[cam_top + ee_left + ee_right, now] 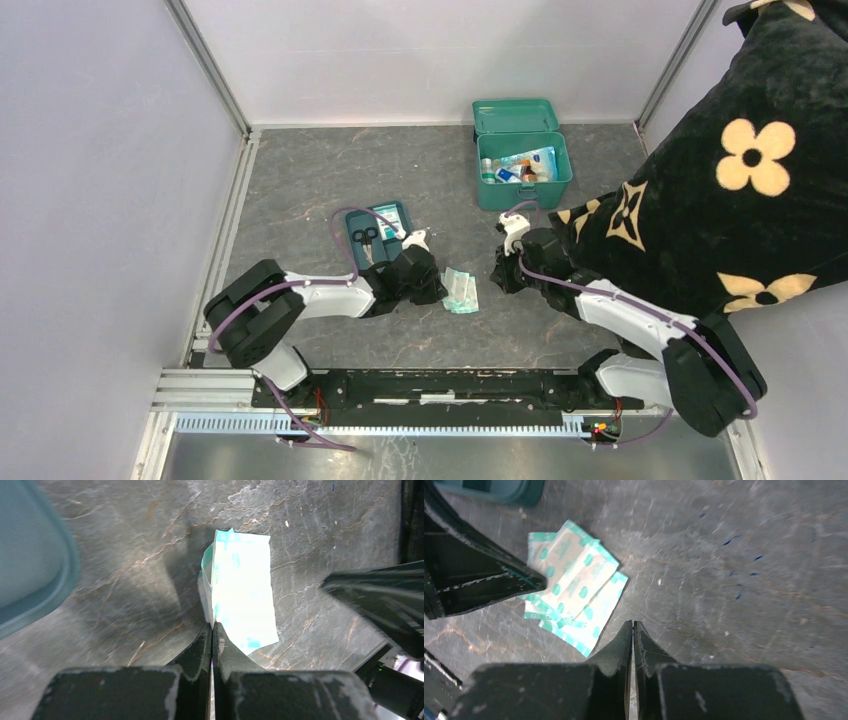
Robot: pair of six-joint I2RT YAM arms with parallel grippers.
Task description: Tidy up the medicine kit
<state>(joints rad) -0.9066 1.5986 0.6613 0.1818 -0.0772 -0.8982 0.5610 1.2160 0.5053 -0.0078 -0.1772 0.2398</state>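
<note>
The medicine kit is a teal-green box at the back centre, lid open, with several packets and bottles inside. A small stack of white-and-teal plaster packets lies flat on the table between my two grippers. My left gripper is shut, its tips touching the near edge of the packets. My right gripper is shut and empty, its tips low over bare table just right of the packets. The left gripper's fingers overlap the stack's left side.
A flat teal divided tray holding scissors lies left of the packets, by the left wrist; its rim shows in the left wrist view. A big black cushion with cream flowers leans in over the right arm, next to the kit. Walls enclose the table.
</note>
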